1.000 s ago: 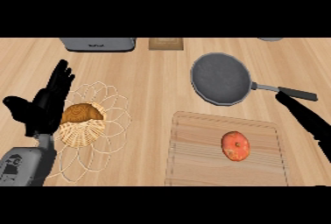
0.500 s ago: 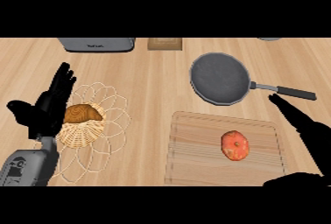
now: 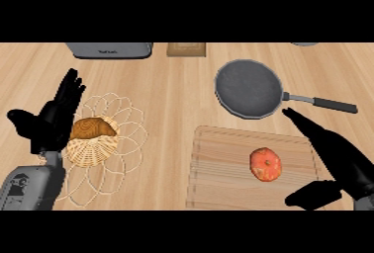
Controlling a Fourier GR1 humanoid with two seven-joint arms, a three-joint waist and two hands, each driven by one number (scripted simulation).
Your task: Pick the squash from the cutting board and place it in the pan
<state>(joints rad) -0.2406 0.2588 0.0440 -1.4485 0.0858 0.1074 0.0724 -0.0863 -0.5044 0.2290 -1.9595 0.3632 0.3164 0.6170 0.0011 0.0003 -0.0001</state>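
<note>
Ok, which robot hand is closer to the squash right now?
Right. The right robot hand is open just right of the squash, over the cutting board's right edge, not touching it. The left robot hand rests open far left, beside the wire basket.

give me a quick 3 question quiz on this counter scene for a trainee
1. True or false: the squash already lies in the pan.
2. Which hand is nearer the squash? A) the left hand B) the right hand C) both are equally near
3. Fill in: the wire basket at the view's left holds a brown ____.

Key
1. False: it lies on the cutting board, and the pan is bare.
2. B: the right hand is open over the board's right edge, fingers pointing toward the pan's handle, not touching the squash; the left hand rests open by the basket.
3. Bread loaf, as far as its look tells.
</note>
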